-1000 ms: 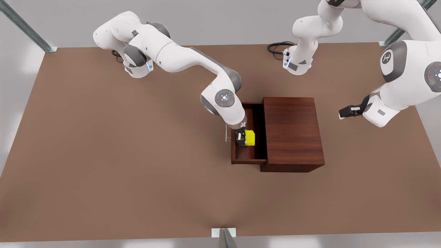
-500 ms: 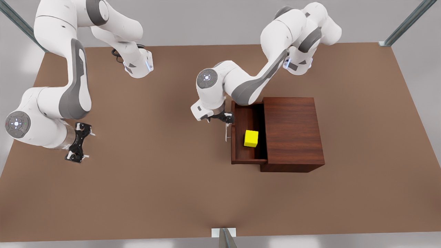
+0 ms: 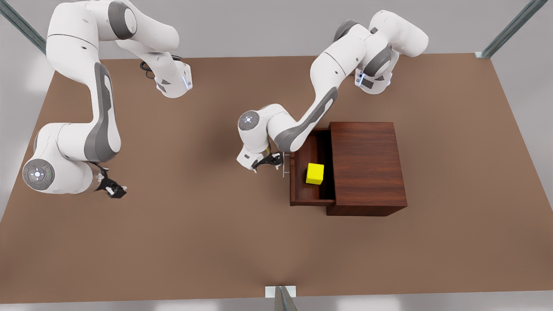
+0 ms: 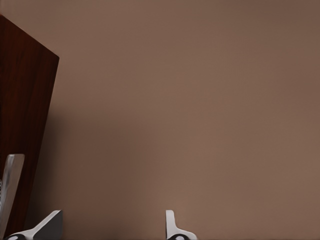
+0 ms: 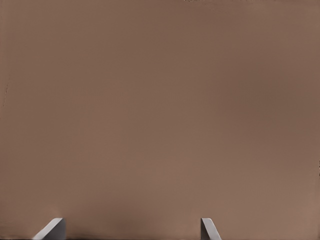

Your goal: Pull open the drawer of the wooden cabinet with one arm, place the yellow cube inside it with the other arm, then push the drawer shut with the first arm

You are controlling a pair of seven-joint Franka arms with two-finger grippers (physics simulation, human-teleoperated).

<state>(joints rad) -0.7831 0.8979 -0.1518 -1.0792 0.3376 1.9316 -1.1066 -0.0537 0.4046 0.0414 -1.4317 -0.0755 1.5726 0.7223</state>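
Yellow cube (image 3: pixel 315 173) inside open drawer (image 3: pixel 302 190), left pincer (image 3: pixel 268 162) beside handle (image 3: pixel 284 165).

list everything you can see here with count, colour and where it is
wooden cabinet: 1, dark reddish-brown, on the table toward the front view's right
drawer: 1, dark reddish-brown, pulled open out of the cabinet toward the front view's left
drawer handle: 1, silver bar, on the drawer's front panel
yellow cube: 1, bright yellow, resting inside the open drawer
table: 1, brown, under everything
metal frame posts: grey, at the table's far corners and near edge
left end effector: 1, black, open, just beside the drawer handle
right end effector: 1, black, open, waiting over bare table at the front view's left
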